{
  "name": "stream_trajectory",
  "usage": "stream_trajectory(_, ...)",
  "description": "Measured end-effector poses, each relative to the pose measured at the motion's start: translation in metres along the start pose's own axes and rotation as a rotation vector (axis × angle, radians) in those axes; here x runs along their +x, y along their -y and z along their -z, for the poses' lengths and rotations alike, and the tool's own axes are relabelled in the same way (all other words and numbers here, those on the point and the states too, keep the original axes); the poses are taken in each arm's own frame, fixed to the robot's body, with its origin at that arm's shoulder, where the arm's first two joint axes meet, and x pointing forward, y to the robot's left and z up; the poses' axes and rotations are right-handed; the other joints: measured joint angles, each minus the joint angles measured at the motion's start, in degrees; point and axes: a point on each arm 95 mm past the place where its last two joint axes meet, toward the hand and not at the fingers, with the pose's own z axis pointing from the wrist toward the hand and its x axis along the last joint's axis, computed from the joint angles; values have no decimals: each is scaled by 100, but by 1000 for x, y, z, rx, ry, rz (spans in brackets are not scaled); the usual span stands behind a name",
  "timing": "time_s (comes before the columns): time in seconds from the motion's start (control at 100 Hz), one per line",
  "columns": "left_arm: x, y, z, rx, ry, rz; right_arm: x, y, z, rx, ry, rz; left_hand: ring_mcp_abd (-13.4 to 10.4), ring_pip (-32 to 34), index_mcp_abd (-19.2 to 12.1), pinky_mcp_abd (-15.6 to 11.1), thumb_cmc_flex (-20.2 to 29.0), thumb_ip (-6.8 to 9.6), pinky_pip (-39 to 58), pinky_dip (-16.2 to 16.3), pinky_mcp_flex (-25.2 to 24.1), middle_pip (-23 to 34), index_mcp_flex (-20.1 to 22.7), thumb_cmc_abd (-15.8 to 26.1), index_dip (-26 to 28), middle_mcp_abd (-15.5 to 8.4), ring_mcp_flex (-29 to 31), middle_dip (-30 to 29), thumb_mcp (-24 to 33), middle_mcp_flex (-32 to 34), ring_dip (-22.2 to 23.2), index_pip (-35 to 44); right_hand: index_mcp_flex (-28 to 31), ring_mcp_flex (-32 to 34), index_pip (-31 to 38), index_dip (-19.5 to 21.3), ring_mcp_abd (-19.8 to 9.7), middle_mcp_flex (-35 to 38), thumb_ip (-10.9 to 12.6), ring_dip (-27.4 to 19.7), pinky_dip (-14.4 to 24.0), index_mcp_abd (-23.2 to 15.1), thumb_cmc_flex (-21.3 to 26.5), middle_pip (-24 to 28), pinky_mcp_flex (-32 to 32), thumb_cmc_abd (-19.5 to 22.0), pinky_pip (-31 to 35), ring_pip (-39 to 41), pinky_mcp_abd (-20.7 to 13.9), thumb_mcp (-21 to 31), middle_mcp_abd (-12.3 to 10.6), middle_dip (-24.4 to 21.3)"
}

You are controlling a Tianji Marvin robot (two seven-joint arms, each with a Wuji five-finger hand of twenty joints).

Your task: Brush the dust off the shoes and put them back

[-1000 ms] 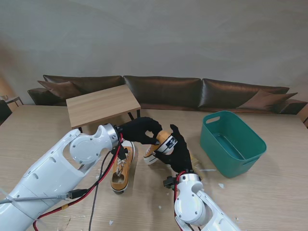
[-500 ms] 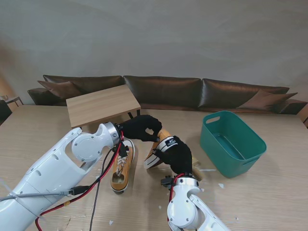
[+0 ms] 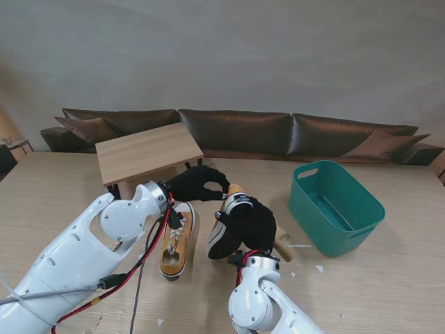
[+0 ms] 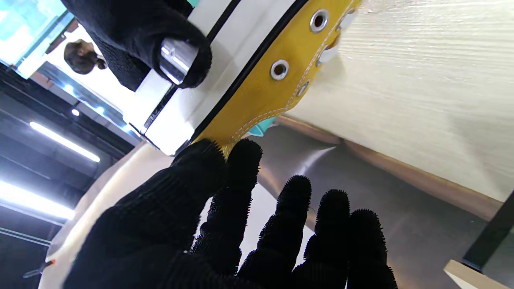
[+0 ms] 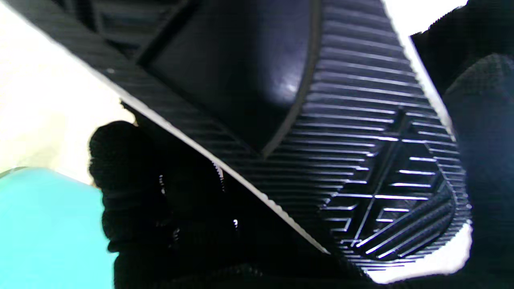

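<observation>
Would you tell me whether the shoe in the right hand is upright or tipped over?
Tipped: the held shoe is turned on its side in the right hand, its black sole facing the wrist camera.

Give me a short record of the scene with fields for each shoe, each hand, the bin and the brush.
held shoe: yellow sneaker, lifted and tilted, black sole showing
other shoe: matching sneaker flat on the table, left of the held one
right hand: gripping the held shoe
left hand: at the held shoe's far end, fingers touching its yellow canvas
bin: green tub, to the right
brush: wooden piece beside the right hand, mostly hidden
</observation>
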Motion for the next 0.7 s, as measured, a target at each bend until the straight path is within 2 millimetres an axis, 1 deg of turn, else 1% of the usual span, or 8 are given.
stream_trajectory(0.04, -1, -1, 2, 6, 8, 6, 1, 0, 0, -1, -1, 0, 0, -151, -1, 6, -85, 6, -130, 6, -13, -95, -12, 162, -42, 22, -3, -152, -42, -55, -65, -313, 41, 1, 4, 140, -20, 19, -100, 67, 0, 22, 0, 98, 13, 39, 92, 173, 1, 0, 30, 63)
stream_trajectory(0.05, -1, -1, 3, 8, 10, 8, 1, 1, 0, -1, -2, -1, 0, -192, -1, 6, -126, 82, -147, 6, -30, -125, -15, 175, -46, 24, -4, -178, -49, -61, -89, -370, 43, 1, 6, 187, -22, 30, -101, 76, 0, 25, 0, 101, 33, 40, 97, 198, 2, 0, 32, 81)
stream_trajectory(0.07, -1, -2, 4, 11, 14, 10, 2, 1, 0, -1, -2, -1, 0, -223, -1, 6, -161, 107, -204, 6, -38, -126, -26, 234, -54, 29, -9, -201, -73, -62, -116, -465, 47, 1, 48, 234, -25, 77, -112, 86, 0, 33, 0, 104, 57, 42, 103, 256, 2, 0, 34, 91)
stream_trajectory(0.16, -3, -3, 9, 32, 30, 8, 4, 2, 0, 2, -2, 2, 0, -344, -1, 7, -287, 111, -299, 7, -57, -166, -31, 356, -89, 41, -15, -320, -191, -67, -126, -702, 52, 1, 76, 394, -36, 95, -119, 109, 0, 46, 0, 164, 79, 44, 163, 413, 14, 0, 43, 163)
stream_trajectory(0.23, -5, -4, 14, 56, 45, 9, 6, 2, 0, 8, 1, 8, 3, -419, 67, 7, -454, 104, -429, 14, -121, -200, -37, 384, -105, 91, -124, -344, -531, -136, -228, -795, 115, 8, 106, 479, -40, 162, -181, 135, 0, 61, 0, 235, 144, 44, 226, 666, 59, 0, 64, 236)
stream_trajectory(0.3, -5, -3, 21, 88, 59, 10, 7, 2, -1, 15, 11, 13, 4, -493, 129, 7, -375, 103, -510, 15, -124, -205, -37, 491, -129, 99, -124, -405, -678, -136, -228, -894, 144, 17, 148, 505, -40, 222, -230, 178, 0, 86, 0, 253, 186, 45, 234, 774, 79, 0, 82, 306)
stream_trajectory(0.67, -5, 5, 72, 289, 129, -107, 16, 1, -6, 152, 122, 122, 8, -984, 198, 9, -552, 149, -1022, 40, -129, -294, -35, 554, -575, 108, -115, -817, -749, -205, -420, -1190, 183, 62, 151, 808, -96, 243, -239, 196, 7, 116, 0, 321, 276, 90, 238, 1017, 122, -5, 114, 421)
stream_trajectory(0.7, -6, 4, 74, 299, 134, -110, 17, 2, -8, 160, 133, 136, 13, -985, 200, 11, -552, 149, -1027, 40, -129, -294, -35, 554, -583, 108, -115, -818, -749, -205, -427, -1190, 178, 62, 151, 829, -112, 243, -299, 197, 7, 124, -2, 321, 276, 112, 239, 1020, 122, -7, 115, 429)
